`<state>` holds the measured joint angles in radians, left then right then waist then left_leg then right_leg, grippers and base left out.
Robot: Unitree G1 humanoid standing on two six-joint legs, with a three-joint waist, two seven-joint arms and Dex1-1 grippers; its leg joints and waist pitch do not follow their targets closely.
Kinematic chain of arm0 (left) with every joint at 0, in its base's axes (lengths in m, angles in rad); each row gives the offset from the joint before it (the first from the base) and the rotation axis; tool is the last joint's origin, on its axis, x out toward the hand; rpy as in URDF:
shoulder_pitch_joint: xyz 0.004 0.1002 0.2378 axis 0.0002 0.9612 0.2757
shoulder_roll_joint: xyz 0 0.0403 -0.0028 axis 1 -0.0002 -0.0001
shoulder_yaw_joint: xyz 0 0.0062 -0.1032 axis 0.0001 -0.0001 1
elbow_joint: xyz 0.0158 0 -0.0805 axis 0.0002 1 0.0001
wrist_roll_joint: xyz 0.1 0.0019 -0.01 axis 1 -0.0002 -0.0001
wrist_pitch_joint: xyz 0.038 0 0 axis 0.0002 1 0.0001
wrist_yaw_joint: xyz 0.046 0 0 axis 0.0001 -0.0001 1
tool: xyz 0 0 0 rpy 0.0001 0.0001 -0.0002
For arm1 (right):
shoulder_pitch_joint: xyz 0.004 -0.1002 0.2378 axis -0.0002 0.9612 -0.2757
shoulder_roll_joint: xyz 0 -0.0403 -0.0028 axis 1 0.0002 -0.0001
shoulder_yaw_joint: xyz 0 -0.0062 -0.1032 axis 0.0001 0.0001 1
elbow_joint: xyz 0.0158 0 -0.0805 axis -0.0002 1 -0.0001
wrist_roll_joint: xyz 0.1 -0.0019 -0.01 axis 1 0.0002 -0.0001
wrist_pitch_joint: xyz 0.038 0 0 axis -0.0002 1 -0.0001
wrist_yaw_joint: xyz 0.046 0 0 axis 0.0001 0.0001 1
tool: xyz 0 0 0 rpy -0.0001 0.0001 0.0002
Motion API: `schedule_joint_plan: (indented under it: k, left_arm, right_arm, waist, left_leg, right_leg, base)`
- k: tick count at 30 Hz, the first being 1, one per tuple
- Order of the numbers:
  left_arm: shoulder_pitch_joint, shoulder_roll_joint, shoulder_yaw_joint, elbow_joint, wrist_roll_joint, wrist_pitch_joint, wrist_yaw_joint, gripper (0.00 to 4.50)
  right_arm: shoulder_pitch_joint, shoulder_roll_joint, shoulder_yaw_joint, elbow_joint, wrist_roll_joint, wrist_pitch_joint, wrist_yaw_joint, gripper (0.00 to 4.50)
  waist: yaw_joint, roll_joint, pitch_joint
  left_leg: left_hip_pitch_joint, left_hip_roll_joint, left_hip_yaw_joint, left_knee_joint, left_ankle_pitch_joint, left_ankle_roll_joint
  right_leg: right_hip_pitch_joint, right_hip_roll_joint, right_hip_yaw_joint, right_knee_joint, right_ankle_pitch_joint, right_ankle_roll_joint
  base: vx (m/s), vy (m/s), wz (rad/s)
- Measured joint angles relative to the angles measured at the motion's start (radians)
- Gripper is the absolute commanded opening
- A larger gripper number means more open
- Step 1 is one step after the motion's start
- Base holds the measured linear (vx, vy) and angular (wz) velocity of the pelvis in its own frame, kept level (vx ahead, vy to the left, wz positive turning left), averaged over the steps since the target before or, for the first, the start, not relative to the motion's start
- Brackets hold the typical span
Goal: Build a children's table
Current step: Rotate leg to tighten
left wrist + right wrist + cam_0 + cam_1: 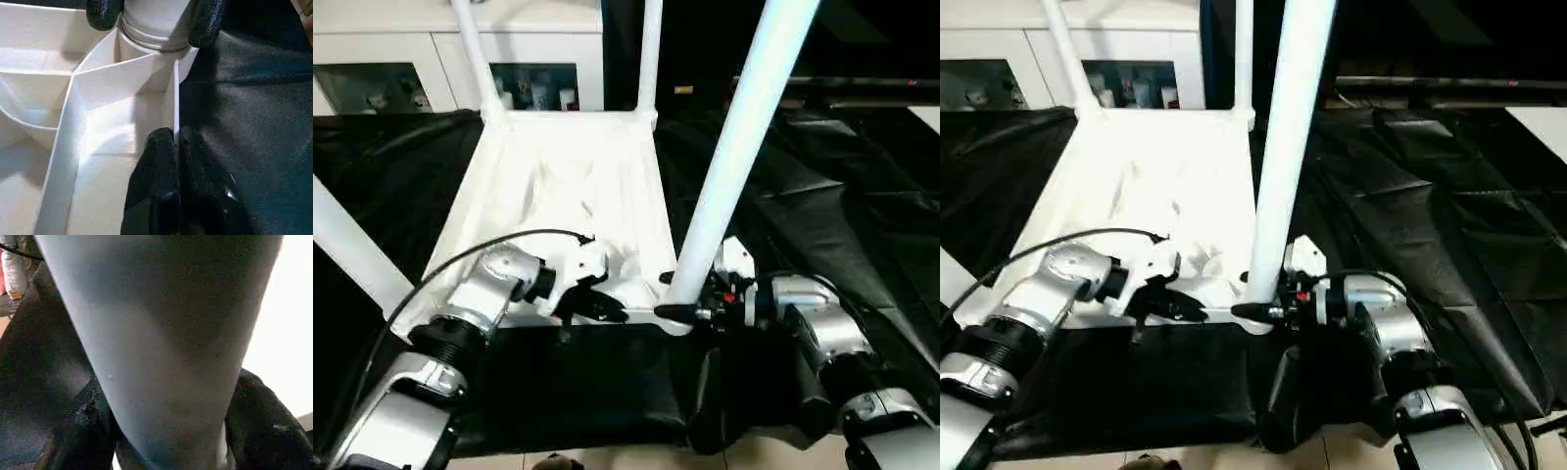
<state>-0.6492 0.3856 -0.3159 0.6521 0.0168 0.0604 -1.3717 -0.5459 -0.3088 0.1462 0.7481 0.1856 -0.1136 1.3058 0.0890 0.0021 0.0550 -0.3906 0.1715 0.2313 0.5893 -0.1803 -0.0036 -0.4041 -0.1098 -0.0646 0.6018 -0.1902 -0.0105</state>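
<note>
- The left gripper (177, 147) has its two black fingers pressed together on the thin white near side wall of the upturned white plastic table top (570, 186), one finger inside the wall and one outside it, as the left wrist view shows.
- Seen from the head camera, this gripper (597, 305) points slantwise down and across toward the robot's right, along the near edge of the top. The silver left forearm (475, 308) rises from the lower left corner of the picture, with a black cable (460, 257) arching over the wrist.
- The right gripper (683, 311) stands with its black fingers apart on either side of the base of the near-right white tubular leg (739, 147), one finger (83, 431) on each flank of the tube. Whether the pads press on it or merely sit beside it cannot be told.
- This gripper points level toward the robot's left, so the two grippers face each other near that corner. The silver right forearm (827, 338) comes in from the lower right.
- The near-right leg stands in its rounded corner socket (154, 36) and leans away to the upper right.
- The table top lies underside up, ribs showing, on a black sheet (842, 196). Two more white legs (649, 54) stand at its far corners and another (352, 250) at the near left.
- White cabinets (382, 69) stand behind.
</note>
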Motion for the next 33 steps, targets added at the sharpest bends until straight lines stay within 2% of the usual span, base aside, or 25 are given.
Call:
schedule_joint_plan:
  k: [7, 11, 15, 21, 22, 28, 33]
  left_arm:
    - [-0.006, -0.018, 0.004, 0.023, 0.015, -0.015, 0.051, 0.0]
    - [-0.041, -0.087, 0.027, 0.093, 0.042, -0.01, 0.235, 0.0]
    - [-0.064, -0.162, 0.04, 0.123, 0.072, 0.037, 0.395, 0.0]
    - [-0.074, -0.242, 0.049, 0.139, 0.096, 0.078, 0.534, 0.0]
    - [-0.074, -0.246, 0.051, 0.139, 0.096, 0.08, 0.538, 0.0]
    - [-0.074, -0.243, 0.058, 0.135, 0.096, 0.08, 0.521, 0.0]
    - [-0.051, -0.196, 0.057, 0.101, 0.078, 0.056, 0.414, 0.0]
  right_arm:
    - [0.006, 0.011, -0.014, 0.002, -0.002, 0.021, -0.056, 2.47]
    - [-0.001, 0.071, -0.067, 0.038, -0.034, 0.014, -0.343, 2.45]
    - [-0.009, 0.144, -0.119, 0.071, -0.045, 0.017, -0.624, 2.43]
    - [-0.031, 0.209, -0.15, 0.113, -0.08, -0.011, -0.854, 2.43]
    - [-0.031, 0.21, -0.15, 0.115, -0.085, -0.024, -0.861, 2.98]
    - [-0.025, 0.207, -0.149, 0.116, -0.094, -0.08, -0.816, 3.27]
    - [-0.004, 0.141, -0.141, 0.073, -0.038, -0.06, -0.57, 3.27]
  waist:
    - [-0.001, -0.001, 0.001]
    - [-0.009, -0.002, 0.001]
    - [-0.03, 0.0, -0.001]
    - [-0.036, 0.006, -0.005]
    - [-0.036, 0.006, -0.005]
    - [-0.037, 0.007, -0.005]
    - [-0.034, 0.006, -0.005]
  left_leg:
    - [0.002, 0.0, 0.0, 0.002, -0.001, -0.002]
    - [0.006, 0.0, -0.001, 0.0, 0.001, -0.005]
    - [0.008, -0.001, -0.001, 0.0, 0.001, -0.005]
    - [0.008, -0.004, -0.001, -0.001, 0.001, -0.005]
    - [0.008, -0.004, -0.002, -0.001, 0.001, -0.005]
    - [0.007, -0.004, -0.002, -0.002, 0.001, -0.005]
    - [0.006, -0.003, -0.003, -0.003, 0.001, -0.005]
  right_leg:
    - [0.003, 0.0, 0.001, 0.0, 0.0, -0.001]
    - [0.005, 0.0, 0.001, -0.001, -0.002, 0.004]
    - [0.007, 0.0, 0.001, -0.004, -0.003, 0.006]
    - [0.009, -0.001, 0.003, -0.01, -0.004, 0.006]
    - [0.009, -0.001, 0.003, -0.011, -0.004, 0.007]
    - [0.009, -0.001, 0.003, -0.011, -0.003, 0.006]
    - [0.007, -0.001, 0.002, -0.007, 0.003, 0.001]
  base:
    - [0.0, 0.0, 0.0]
    - [0.0, 0.0, 0.0]
    - [0.0, 0.0, 0.0]
    - [0.0, 0.0, 0.0]
    - [0.0, 0.0, 0.0]
    - [0.0, 0.0, 0.0]
    - [0.0, 0.0, 0.0]
